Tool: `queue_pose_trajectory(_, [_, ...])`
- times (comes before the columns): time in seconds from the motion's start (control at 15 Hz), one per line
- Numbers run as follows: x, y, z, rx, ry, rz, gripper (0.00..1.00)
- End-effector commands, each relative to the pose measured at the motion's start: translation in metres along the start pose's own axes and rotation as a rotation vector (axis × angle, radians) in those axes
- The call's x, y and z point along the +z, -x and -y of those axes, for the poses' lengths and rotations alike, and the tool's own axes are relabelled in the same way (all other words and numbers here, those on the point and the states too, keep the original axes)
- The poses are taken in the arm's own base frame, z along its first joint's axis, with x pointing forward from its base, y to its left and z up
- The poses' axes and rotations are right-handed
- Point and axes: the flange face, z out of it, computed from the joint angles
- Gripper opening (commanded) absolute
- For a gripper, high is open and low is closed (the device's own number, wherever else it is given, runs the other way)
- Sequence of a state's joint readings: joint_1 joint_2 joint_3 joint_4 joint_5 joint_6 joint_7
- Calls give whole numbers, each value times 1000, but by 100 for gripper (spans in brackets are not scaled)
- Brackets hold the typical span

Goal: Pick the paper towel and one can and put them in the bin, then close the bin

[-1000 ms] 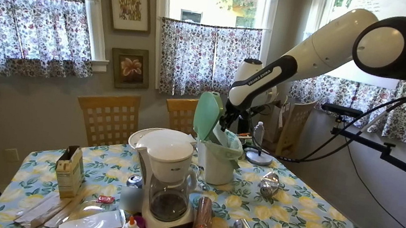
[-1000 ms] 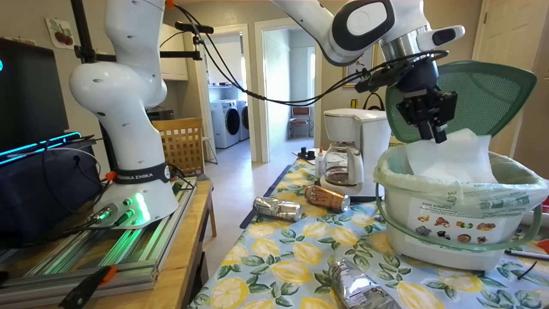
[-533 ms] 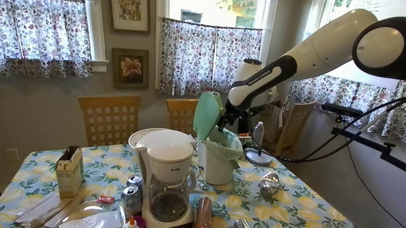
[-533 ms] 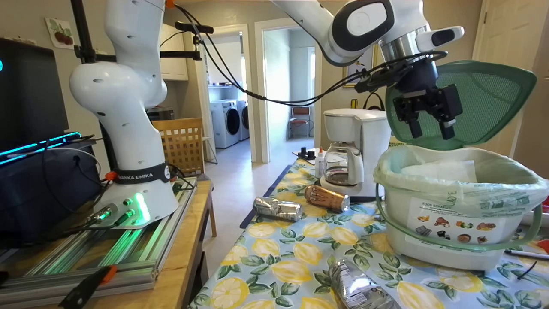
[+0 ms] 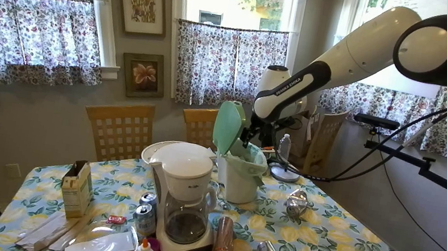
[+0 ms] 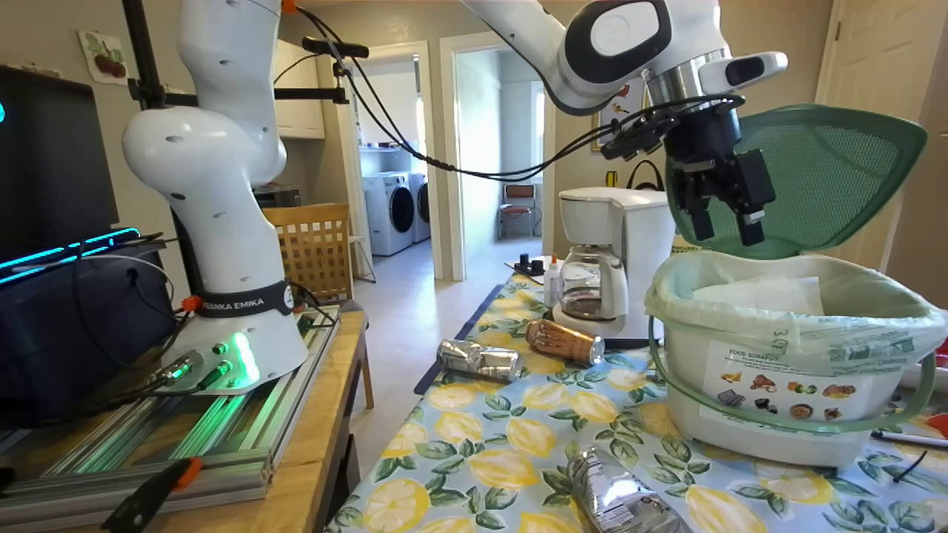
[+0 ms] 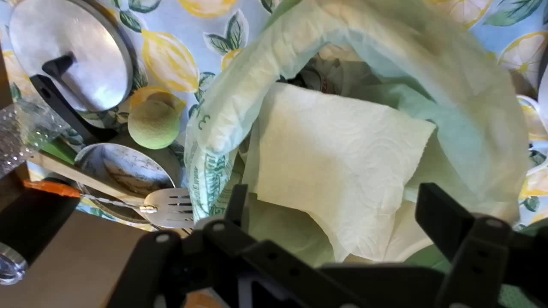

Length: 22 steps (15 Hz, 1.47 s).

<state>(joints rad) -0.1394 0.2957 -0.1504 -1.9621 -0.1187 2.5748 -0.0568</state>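
While the tool (image 6: 727, 234) gapes, the paper towel (image 7: 338, 154) in the bin (image 6: 796, 374) tapers toward the wrist view's bottom.

I have the arm (image 5: 432, 51) bent high, its forearm (image 5: 346, 55) sloping down to the wrist (image 6: 683, 81), and in an exterior view its base (image 6: 229, 340) glows green. My gripper (image 6: 727, 233) points downward at a slight tilt; the wrist view shows me both black fingers (image 7: 441, 214) standing wide apart.

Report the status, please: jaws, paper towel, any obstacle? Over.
Jaws open, empty, above bin. Paper towel inside, lid raised. Possible obstacle for copper can: coffee maker close beside.
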Motion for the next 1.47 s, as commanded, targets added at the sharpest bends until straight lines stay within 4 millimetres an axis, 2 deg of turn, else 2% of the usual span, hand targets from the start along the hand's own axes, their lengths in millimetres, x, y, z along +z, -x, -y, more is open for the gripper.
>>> queue_pose_trajectory(0.0, [-20,28,3,55,45,57,100])
queue_pose_trajectory(0.4, [-44,69,29,6,30,142,100])
queue_pose_trajectory(0.73, [-66,93,53,-38,-19,169,100])
queue_pose_trajectory(1.0, [-87,96,67,-51,-32,111,100])
queue_pose_trajectory(1.4, [-117,77,72,-75,-19,13,100])
